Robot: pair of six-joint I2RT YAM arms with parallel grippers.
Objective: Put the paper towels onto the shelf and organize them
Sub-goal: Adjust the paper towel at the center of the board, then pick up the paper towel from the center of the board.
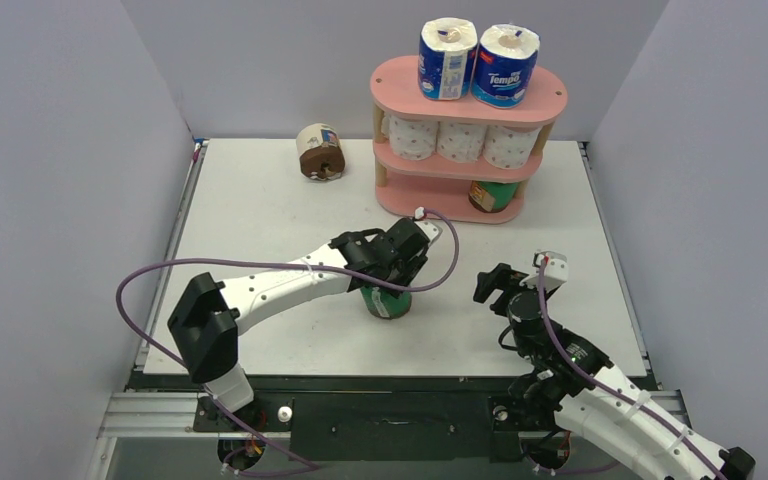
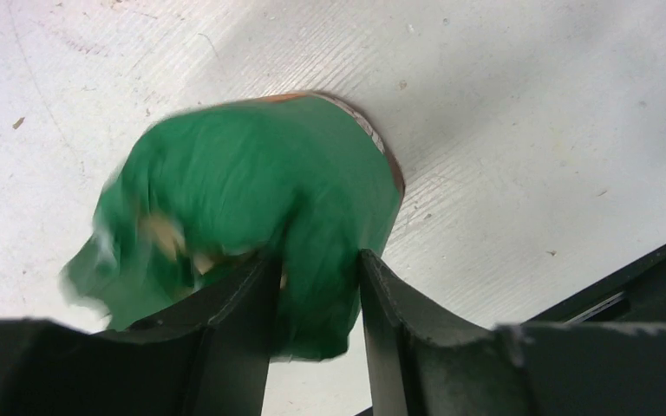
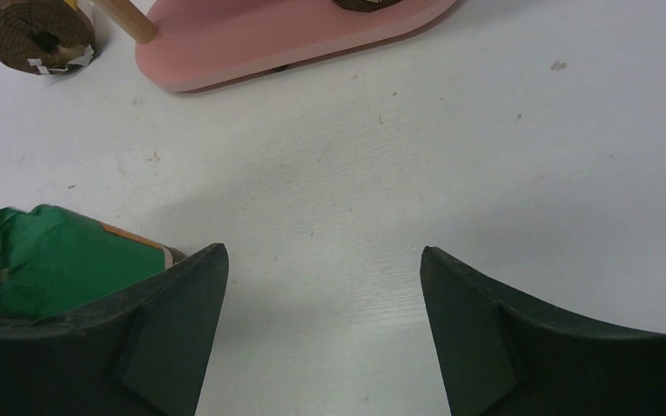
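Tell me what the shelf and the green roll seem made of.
Shelf: matte pink boards with smooth edges, either painted wood or plastic, cannot tell which; posts are pale and look like wood. Green roll: thin wrap, paper or film, creased and bunched at the end.

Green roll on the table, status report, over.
Left pincer opening on green roll. Right pincer open, empty. Cream roll lies beside shelf, off the path.
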